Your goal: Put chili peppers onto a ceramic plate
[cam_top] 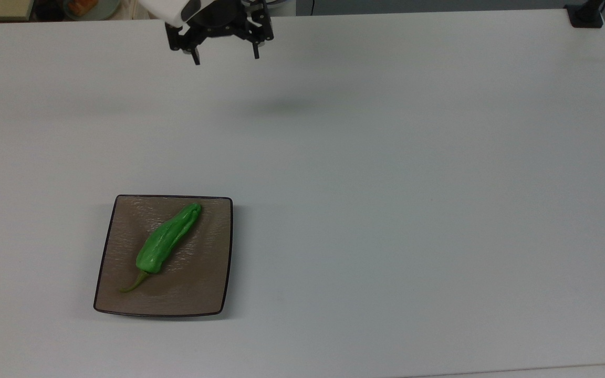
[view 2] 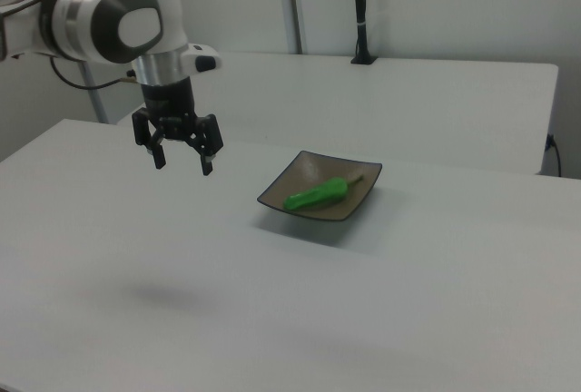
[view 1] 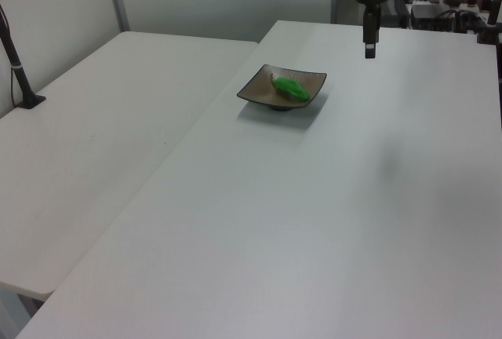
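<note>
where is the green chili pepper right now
The green chili pepper lies diagonally on the square brown ceramic plate at the top view's lower left, its stem toward the plate's lower-left corner.

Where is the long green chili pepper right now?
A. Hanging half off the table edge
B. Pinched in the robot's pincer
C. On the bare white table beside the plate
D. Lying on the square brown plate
D. The bright green, elongated chili pepper lies diagonally on the square glossy brown ceramic plate, while the black two-finger pincer hangs open and empty, well away from it.
</note>
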`<state>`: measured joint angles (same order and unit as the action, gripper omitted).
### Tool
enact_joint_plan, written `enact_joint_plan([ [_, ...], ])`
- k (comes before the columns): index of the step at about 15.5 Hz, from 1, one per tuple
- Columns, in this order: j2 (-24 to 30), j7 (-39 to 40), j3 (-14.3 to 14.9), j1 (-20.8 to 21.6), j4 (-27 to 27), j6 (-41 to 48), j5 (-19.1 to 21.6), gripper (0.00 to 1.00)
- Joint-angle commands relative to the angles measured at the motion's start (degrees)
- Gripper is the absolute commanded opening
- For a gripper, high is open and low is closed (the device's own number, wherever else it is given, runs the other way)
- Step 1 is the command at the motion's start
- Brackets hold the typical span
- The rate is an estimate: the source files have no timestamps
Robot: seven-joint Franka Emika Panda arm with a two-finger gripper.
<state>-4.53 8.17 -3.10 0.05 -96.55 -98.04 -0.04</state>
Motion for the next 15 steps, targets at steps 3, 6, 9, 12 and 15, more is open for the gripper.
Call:
enact_joint_plan([
  [3, 6.11, -3.34, 2.83, 3.38, -8.64, -7.51, -0.05, 1.0],
  [6, 5.94, -3.69, 2.83, 3.99, -8.83, -6.81, -0.05, 1.0],
  [9, 5.68, -6.32, 2.92, 3.91, -8.48, -6.9, -0.92, 1.0],
  [12, 5.59, -6.68, 2.92, 3.64, -8.47, -7.78, -1.02, 1.0],
  [15, 5.76, -6.59, 2.92, 3.38, -8.74, -8.65, -0.93, 1.0],
])
